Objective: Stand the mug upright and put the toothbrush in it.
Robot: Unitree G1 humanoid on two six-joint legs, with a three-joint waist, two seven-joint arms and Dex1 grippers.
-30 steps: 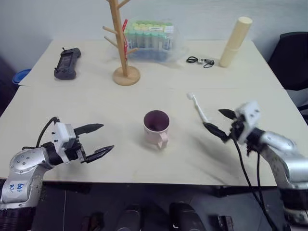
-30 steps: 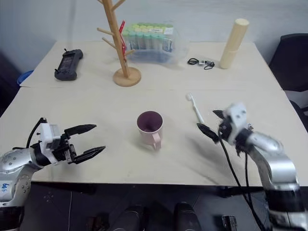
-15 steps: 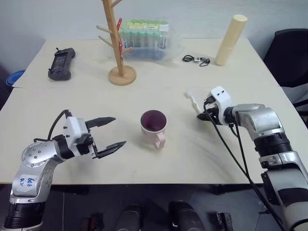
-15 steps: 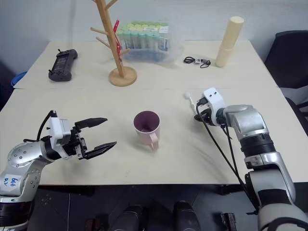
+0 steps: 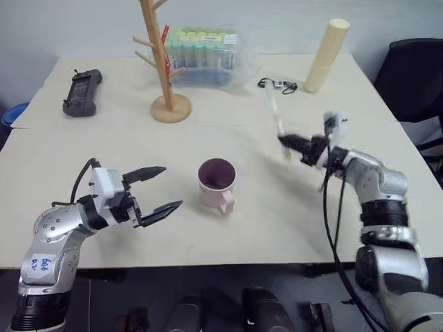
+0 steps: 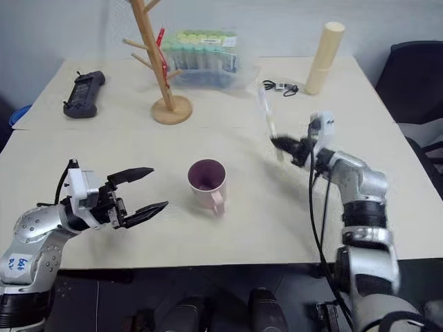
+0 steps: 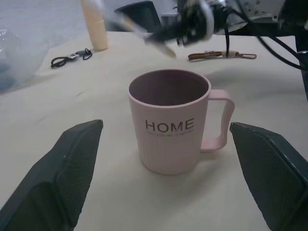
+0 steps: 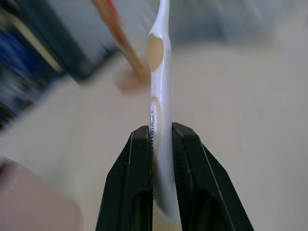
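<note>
The pale pink mug (image 5: 217, 183) stands upright near the table's middle, its "HOME" print (image 7: 169, 126) facing my left wrist camera and its handle toward the table's front edge. My left gripper (image 5: 173, 186) hovers open just left of it, its fingers (image 7: 67, 178) on either side and apart from the mug. My right gripper (image 5: 282, 142) is raised above the table right of the mug, shut on the white toothbrush (image 5: 273, 114), which slants up toward the back. In the right wrist view the two pads (image 8: 137, 183) pinch the toothbrush handle (image 8: 160, 96).
A wooden mug tree (image 5: 164, 62) and a clear box of tubes (image 5: 204, 52) stand at the back. A black controller (image 5: 77, 90) lies back left, a tall cream cylinder (image 5: 325, 55) and a small cable (image 5: 277, 84) back right. A brown strap (image 7: 221, 55) lies right of the mug. A black chair (image 5: 408, 76) stands at the right.
My right gripper has shut on the toothbrush and lifted it off the table, up and left toward the mug. The left gripper has stayed open beside the mug.
</note>
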